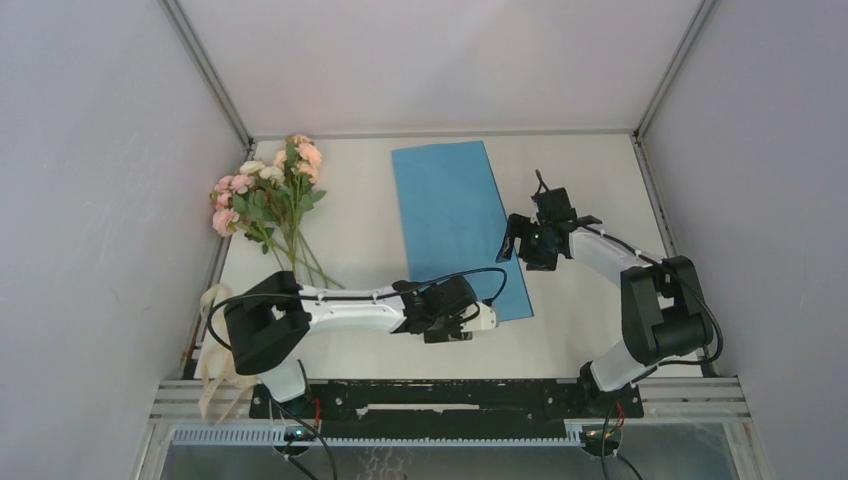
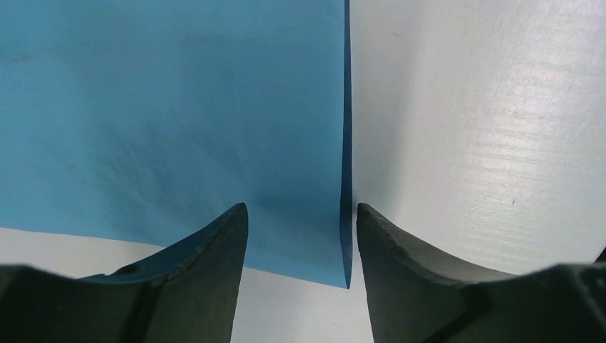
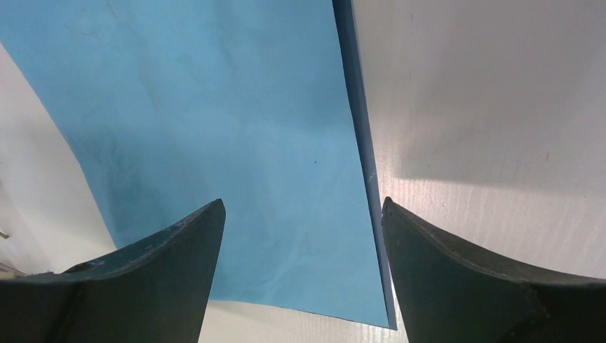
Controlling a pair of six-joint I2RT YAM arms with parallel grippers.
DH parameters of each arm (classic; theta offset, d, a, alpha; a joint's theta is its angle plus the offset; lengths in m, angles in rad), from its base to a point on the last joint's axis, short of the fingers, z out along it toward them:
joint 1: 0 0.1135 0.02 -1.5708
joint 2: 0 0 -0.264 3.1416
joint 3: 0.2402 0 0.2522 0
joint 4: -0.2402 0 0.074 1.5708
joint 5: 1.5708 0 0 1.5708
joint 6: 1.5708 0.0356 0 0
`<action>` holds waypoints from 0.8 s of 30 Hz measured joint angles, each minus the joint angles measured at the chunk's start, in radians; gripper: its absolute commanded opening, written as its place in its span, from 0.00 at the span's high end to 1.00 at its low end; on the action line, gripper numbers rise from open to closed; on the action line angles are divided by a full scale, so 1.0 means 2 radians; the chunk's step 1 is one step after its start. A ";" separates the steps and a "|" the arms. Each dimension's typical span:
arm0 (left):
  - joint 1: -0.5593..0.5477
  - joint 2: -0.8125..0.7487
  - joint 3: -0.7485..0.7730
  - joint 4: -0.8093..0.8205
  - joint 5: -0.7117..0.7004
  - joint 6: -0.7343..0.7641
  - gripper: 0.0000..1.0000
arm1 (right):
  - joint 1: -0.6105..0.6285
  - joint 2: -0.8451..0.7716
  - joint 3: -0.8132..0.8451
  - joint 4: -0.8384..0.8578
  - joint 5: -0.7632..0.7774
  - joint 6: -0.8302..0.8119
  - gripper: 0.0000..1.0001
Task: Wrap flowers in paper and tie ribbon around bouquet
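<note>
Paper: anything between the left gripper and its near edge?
Nothing visible. The left gripper stands open right at the edge of the paper, one finger on each side, with only the table beside it.

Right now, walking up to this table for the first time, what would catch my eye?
The paper, bright blue, lies flat on the table, the left end effector open at its near left corner, the right end effector open along its right edge. Pink and cream flowers lie at the far left.

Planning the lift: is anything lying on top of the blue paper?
Nothing lies on the paper; only the left tool and right tool hang over its edges. Whatever is underneath is covered.
</note>
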 measured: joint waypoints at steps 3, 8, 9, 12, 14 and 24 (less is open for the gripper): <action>0.000 0.000 -0.002 0.000 -0.008 0.001 0.47 | -0.002 -0.012 0.000 0.000 0.000 -0.001 0.11; 0.000 0.000 -0.008 0.014 -0.034 0.011 0.89 | -0.002 -0.032 0.000 -0.005 0.001 -0.004 0.10; 0.000 -0.001 -0.011 0.020 -0.041 0.013 0.95 | -0.002 -0.035 0.000 -0.006 0.002 -0.005 0.10; 0.000 -0.009 -0.026 0.039 -0.067 0.021 0.99 | -0.003 -0.045 0.000 -0.010 0.008 -0.009 0.08; 0.003 -0.019 -0.034 0.052 -0.085 0.022 1.00 | -0.007 -0.052 0.000 -0.015 0.009 -0.011 0.08; 0.121 -0.126 -0.039 0.099 -0.075 -0.038 1.00 | -0.072 -0.070 -0.029 0.004 -0.095 0.003 0.04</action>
